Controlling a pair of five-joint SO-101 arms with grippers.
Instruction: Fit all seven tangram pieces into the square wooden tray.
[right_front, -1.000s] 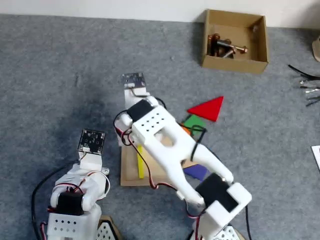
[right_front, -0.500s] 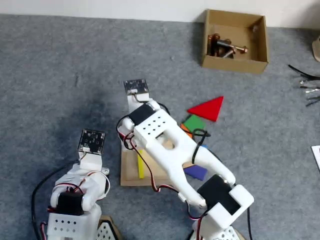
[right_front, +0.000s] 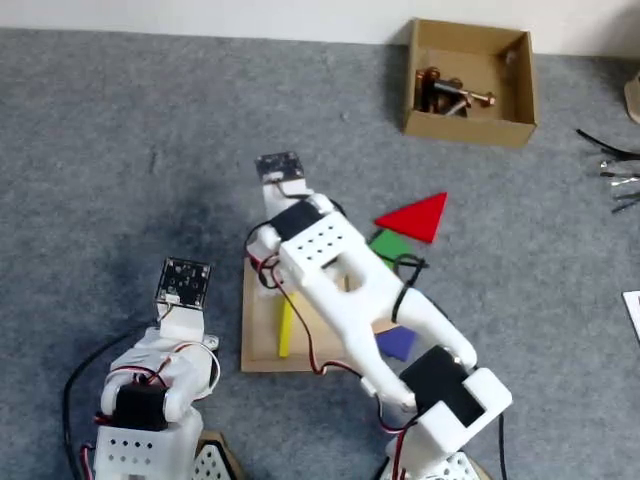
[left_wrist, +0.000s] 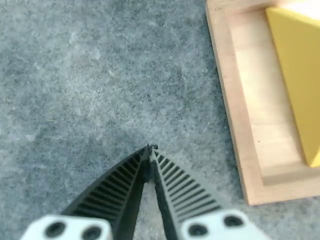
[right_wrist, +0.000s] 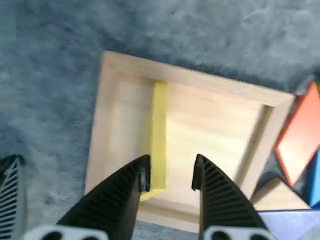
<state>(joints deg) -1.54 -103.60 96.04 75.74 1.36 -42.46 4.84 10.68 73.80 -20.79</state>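
Note:
The square wooden tray (right_wrist: 118, 110) lies under my right gripper (right_wrist: 171, 172), which hangs open above it with nothing between its fingers. A yellow piece (right_wrist: 159, 131) stands on edge inside the tray, near one wall. In the high view the right arm (right_front: 330, 265) crosses over the tray (right_front: 258, 340) and the yellow piece (right_front: 285, 325). A red triangle (right_front: 415, 215), a green piece (right_front: 388, 243) and a purple piece (right_front: 398, 342) lie on the carpet beside the tray. An orange piece (right_wrist: 300, 135) lies just outside its rim. My left gripper (left_wrist: 150, 148) is shut over bare carpet beside the tray's edge (left_wrist: 235, 115).
An open cardboard box (right_front: 470, 80) with metal parts sits at the back right. Cables (right_front: 610, 160) lie at the right edge. Grey carpet stretches open at the left and back. The left arm (right_front: 160, 390) rests at the front left.
The right arm's wrist has shifted a little to the right and toward the front, staying over the tray. The left arm has not moved.

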